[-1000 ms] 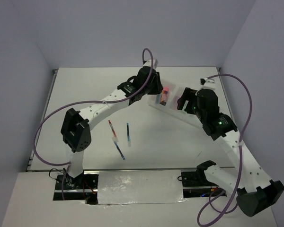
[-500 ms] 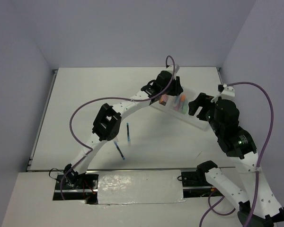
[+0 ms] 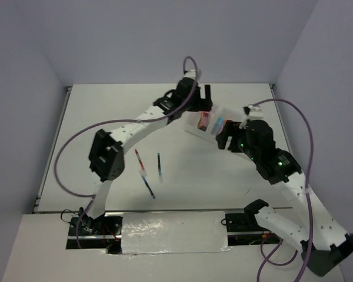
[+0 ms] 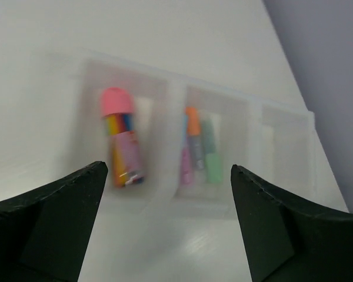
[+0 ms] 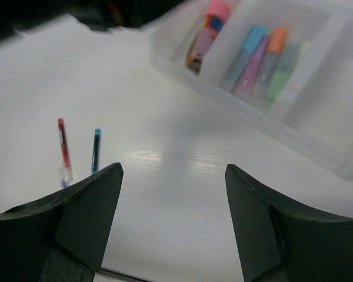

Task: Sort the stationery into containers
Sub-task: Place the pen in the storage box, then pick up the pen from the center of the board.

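Observation:
The white three-compartment tray (image 3: 195, 126) (image 4: 172, 97) (image 5: 317, 138) lies at the table's far right. Its left compartment holds the multicoloured cylinder with a pink cap (image 4: 121, 141) (image 5: 203, 34). Orange (image 4: 192, 126), green (image 4: 211, 157), purple (image 5: 253, 66) and light-blue (image 5: 247, 48) markers lie in the middle one. My left gripper (image 3: 203, 94) (image 4: 167, 170) hovers open over the tray's left end, holding nothing. A red pen (image 3: 140, 161) (image 5: 62, 147) and a dark-blue pen (image 3: 159, 166) (image 5: 96, 150) lie on the table. At the tray's near edge, my right gripper (image 3: 225, 138) (image 5: 173, 170) is open above bare table.
A third thin blue pen (image 3: 149, 187) lies on the table below the red one. The tray's right compartment (image 4: 285, 147) holds nothing visible. Purple cables loop over both arms. The table's far left corner is bare white.
My left gripper has opened wide and still hovers over the tray; the pink-capped cylinder stays in the left compartment. The right gripper swung out right, then back toward the tray.

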{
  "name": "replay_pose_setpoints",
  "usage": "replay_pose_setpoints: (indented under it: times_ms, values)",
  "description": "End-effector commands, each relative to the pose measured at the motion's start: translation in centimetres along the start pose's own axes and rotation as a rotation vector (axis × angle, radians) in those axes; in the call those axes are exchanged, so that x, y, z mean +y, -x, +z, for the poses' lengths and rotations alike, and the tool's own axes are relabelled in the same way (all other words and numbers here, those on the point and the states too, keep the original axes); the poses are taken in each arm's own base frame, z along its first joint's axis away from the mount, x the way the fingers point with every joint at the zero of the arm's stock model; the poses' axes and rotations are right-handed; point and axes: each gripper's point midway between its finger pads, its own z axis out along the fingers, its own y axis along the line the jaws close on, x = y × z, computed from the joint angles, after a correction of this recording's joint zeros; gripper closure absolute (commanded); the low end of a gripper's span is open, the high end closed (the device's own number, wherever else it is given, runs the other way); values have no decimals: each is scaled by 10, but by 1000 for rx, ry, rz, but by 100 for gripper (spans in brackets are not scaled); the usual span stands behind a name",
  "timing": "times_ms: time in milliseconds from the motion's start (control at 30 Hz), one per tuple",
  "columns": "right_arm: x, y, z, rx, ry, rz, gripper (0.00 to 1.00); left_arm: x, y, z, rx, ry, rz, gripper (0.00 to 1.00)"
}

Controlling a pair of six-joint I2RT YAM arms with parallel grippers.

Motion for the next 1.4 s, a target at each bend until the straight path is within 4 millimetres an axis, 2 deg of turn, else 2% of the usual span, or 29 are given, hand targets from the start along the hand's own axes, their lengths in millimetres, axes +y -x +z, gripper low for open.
replay_pose_setpoints:
  times_ms: [0,33,67,100,133,200,233,267,300,333,367,400,500,567,733,900,933,967,1000,1033,1067,1100,1133,1233,1267,1300,1333,1367]
  values:
    - [68,-23,24,84,178,-65,22,70,124,-136,-216,321,-93,1]
    - [74,-43,50,156,110,-93,22,109,113,-154,-186,444,-110,1]
    - [88,-53,59,187,114,-110,23,126,129,-200,-242,527,-120,1]
    - [105,-53,67,191,123,-110,23,148,111,-223,-189,610,-122,1]
    - [124,-81,82,257,124,-135,23,180,95,-258,-174,695,-145,1]
    - [153,-86,96,254,138,-108,24,213,67,-292,-130,770,-179,1]
    - [166,-98,99,272,146,-126,26,243,30,-304,-61,840,-196,1]
    - [172,-124,115,328,124,-161,26,241,28,-328,-100,827,-211,1]
    - [189,-123,119,328,139,-160,27,243,14,-338,-94,838,-231,1]
    - [202,-136,121,351,146,-187,28,242,-2,-348,-85,822,-236,1]
    - [195,-165,136,412,85,-237,28,239,-9,-350,-77,795,-245,1]
    - [209,-163,142,406,88,-234,29,234,-17,-351,-60,757,-249,1]
    - [215,-198,158,480,71,-262,36,233,-32,-368,-27,754,-216,1]
    - [218,-211,164,500,80,-257,39,233,-37,-382,-7,770,-193,1]
    - [203,-240,177,552,11,-284,44,237,-41,-401,-29,787,-137,1]
    - [192,-269,183,609,-15,-295,53,247,-58,-398,5,815,-124,1]
    - [187,-277,184,626,-25,-303,63,246,-59,-397,11,809,-124,1]
    - [181,-282,184,636,-39,-306,69,247,-60,-397,12,809,-121,1]
    - [179,-284,183,638,-43,-301,73,246,-58,-398,8,807,-120,1]
    - [178,-284,183,634,-39,-295,82,246,-57,-399,1,806,-119,1]
    - [177,-278,179,623,-37,-287,85,245,-57,-399,-6,803,-119,1]
    - [176,-273,178,611,-35,-286,95,245,-57,-399,-10,798,-118,1]
    - [175,-254,178,579,-29,-262,99,244,-56,-399,-16,790,-119,1]
    - [160,-207,175,512,-19,-222,100,237,-56,-394,-14,743,-119,0]
    - [131,-186,179,479,-73,-207,100,235,-56,-393,-15,728,-129,1]
    - [127,-145,166,400,-58,-164,100,230,-56,-388,-19,697,-147,1]
    - [86,-122,168,376,-136,-137,100,227,-58,-384,-26,675,-183,1]
    - [67,-104,163,348,-163,-121,100,223,-59,-380,-30,650,-206,1]
